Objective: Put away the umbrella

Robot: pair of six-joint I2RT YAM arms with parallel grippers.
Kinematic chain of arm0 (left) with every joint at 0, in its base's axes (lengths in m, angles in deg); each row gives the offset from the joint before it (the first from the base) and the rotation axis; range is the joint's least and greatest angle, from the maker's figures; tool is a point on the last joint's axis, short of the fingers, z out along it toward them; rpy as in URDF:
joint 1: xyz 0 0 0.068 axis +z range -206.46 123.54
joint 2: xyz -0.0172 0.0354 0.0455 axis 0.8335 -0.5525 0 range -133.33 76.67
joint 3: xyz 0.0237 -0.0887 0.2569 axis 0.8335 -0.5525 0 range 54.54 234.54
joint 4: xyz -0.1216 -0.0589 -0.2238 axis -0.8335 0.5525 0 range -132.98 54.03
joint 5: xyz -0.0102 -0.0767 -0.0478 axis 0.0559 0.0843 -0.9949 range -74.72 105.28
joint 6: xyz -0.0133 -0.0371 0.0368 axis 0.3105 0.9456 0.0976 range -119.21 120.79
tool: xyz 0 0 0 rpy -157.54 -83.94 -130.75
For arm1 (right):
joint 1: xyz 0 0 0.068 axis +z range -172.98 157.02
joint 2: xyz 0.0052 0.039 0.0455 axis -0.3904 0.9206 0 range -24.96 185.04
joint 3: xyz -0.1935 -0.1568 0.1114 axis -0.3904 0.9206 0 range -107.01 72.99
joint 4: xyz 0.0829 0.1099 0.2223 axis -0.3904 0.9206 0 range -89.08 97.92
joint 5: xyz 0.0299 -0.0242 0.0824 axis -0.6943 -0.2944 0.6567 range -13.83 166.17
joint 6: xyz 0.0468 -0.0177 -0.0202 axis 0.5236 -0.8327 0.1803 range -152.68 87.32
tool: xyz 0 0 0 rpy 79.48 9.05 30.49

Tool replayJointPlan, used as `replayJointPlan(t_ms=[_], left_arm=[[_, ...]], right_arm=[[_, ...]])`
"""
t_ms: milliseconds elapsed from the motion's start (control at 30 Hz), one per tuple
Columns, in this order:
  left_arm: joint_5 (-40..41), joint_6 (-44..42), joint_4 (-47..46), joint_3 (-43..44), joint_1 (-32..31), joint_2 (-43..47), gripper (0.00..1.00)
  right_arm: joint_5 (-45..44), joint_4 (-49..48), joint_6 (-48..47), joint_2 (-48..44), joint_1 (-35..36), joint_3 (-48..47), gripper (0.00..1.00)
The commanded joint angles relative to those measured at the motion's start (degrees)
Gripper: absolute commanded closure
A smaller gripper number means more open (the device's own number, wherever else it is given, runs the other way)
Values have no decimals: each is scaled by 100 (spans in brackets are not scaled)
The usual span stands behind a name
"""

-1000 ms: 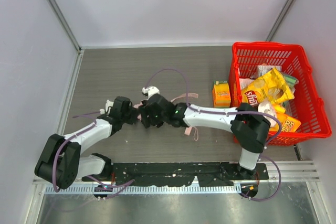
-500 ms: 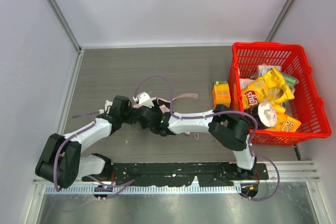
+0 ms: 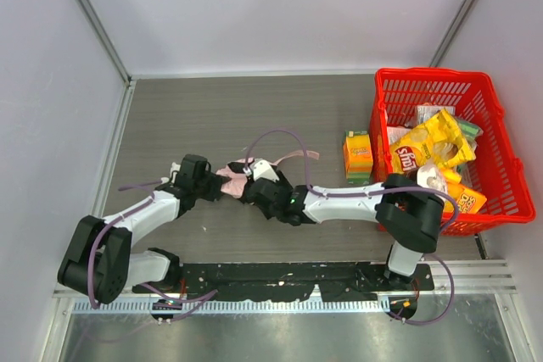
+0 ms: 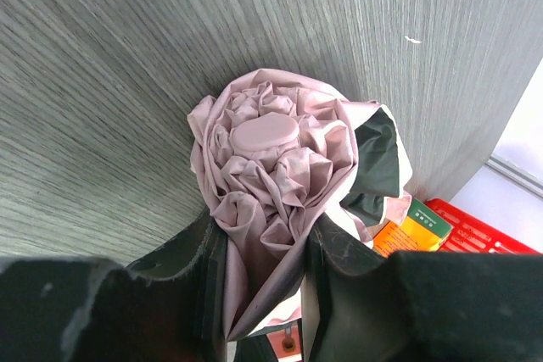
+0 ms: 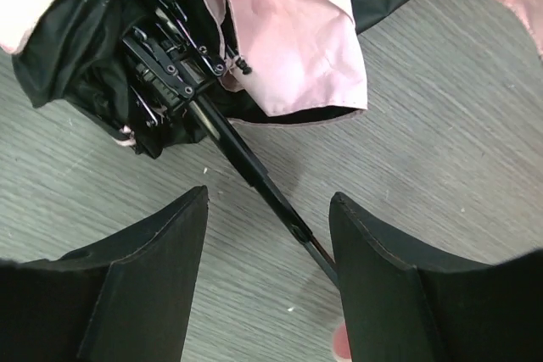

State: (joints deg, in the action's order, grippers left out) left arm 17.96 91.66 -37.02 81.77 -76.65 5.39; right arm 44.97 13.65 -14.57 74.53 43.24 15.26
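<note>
Folding step: left gripper (image 4: 259,239) is clamping the umbrella (image 4: 265,154); right gripper (image 5: 267,197), fingers apart, is straddling its shaft (image 5: 242,152), likely needing closure next.

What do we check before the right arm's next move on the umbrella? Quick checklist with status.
1. Left hand shut on umbrella: ok, fabric pinched in it.
2. Right hand open: ok.
3. Shaft lined up with right hand's gap: ok; height above it cannot tell.
4. Umbrella bundled: not ok, fabric hangs loose around the ribs.
5. Strap fastened: not ok, lying loose on the table.
</note>
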Motion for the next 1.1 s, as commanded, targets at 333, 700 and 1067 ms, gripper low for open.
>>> replayJointPlan(t_ms=[333,700,1067], left_arm=[[392,-280,1267,-156,120,-52,100],[242,-184,1391,-209,173,-157,100],[-74,-131,1786,11,225,-17,100]], right_arm=[[2310,-3117,-2984,-238,-144,87,25],[2628,-3743,-4096,1002,-197,-440,21],[380,-3646,-4123,2022,-223,-133,35]])
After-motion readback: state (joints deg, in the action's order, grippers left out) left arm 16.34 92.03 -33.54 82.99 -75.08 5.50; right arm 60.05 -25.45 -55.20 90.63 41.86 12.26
